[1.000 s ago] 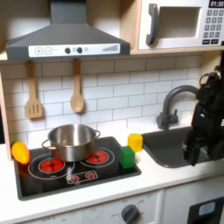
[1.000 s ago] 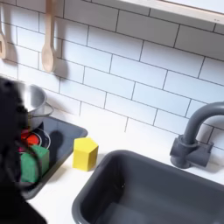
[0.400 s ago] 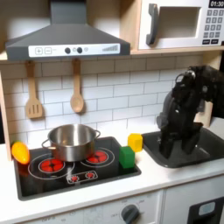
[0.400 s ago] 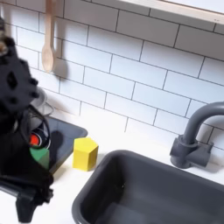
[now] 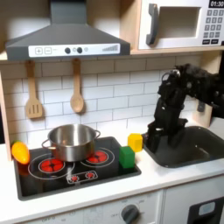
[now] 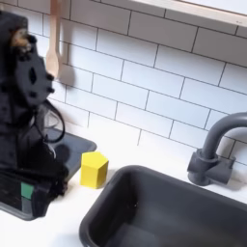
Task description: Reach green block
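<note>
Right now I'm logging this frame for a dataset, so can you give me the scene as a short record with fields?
setting: toy kitchen with stove, sink, tiled wall
green block: on the stove's front right corner in the first exterior view
yellow block: just behind the green block
pot: on the stove
gripper: raised, at the sink's left side in the first exterior view, jaw state unclear
contact: gripper not touching the green block
</note>
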